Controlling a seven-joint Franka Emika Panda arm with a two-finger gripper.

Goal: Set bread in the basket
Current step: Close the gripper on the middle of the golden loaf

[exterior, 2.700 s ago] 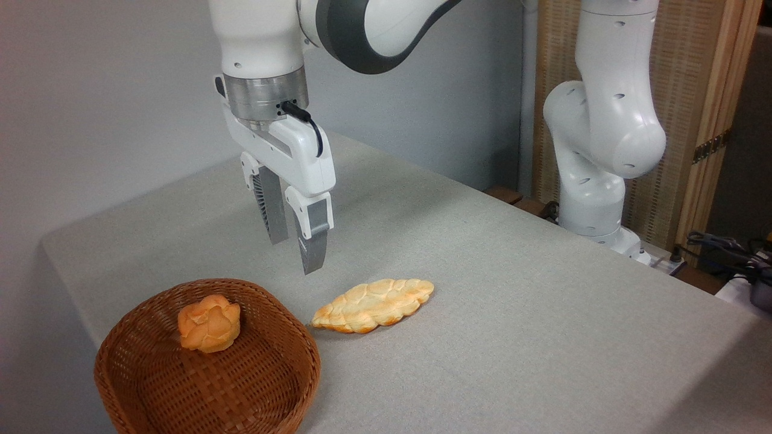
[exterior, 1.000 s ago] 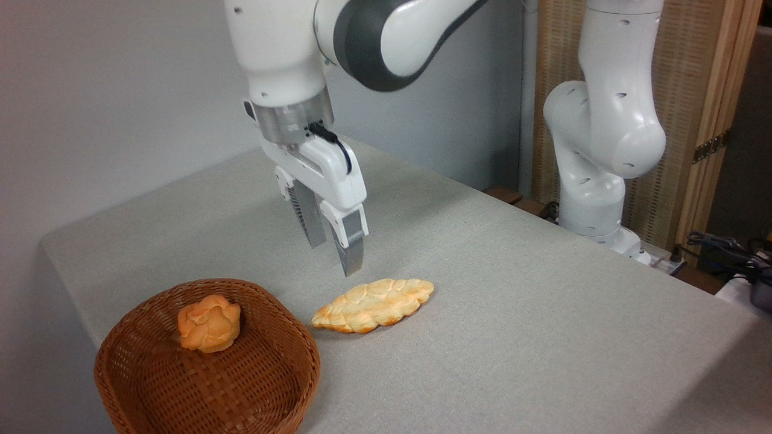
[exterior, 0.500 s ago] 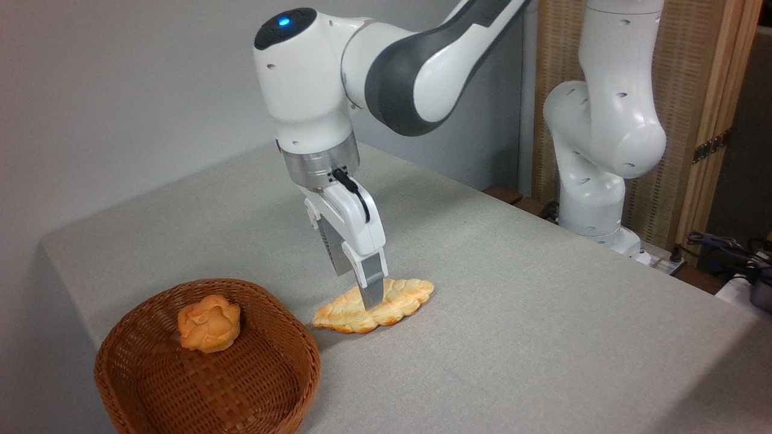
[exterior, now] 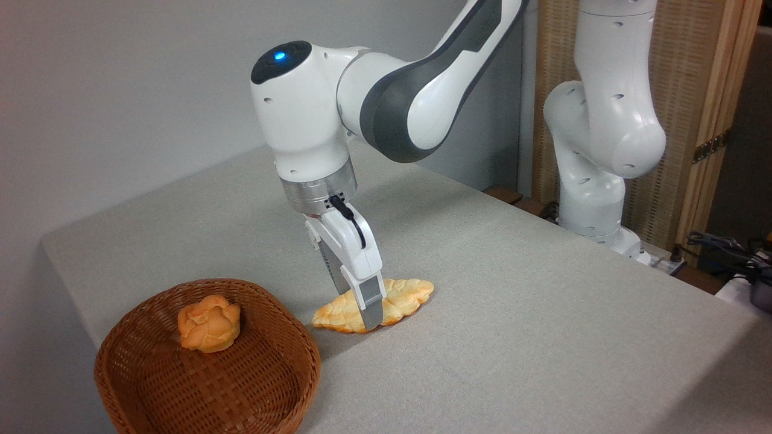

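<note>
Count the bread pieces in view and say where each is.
2. A braided loaf lies on the table under the gripper; a small bun sits inside the basket. None seems hidden.

Loaves: one, bread (exterior: 404, 295), flat on the table, under the gripper tips.
Buns: one, bun (exterior: 208, 323), left of the gripper, inside the basket.
Baskets: one, basket (exterior: 241, 398), lower left of the gripper, just beside the bread's end.
Arms: two, arms (exterior: 410, 90), one rising up and right from the gripper, the other standing at the far right.
Grippers: one, gripper (exterior: 367, 313), pointing down at the bread.
Tables: one, table (exterior: 543, 337), grey, beneath the gripper.
Screens: one, screen (exterior: 693, 72), woven, far right, behind the gripper.
</note>
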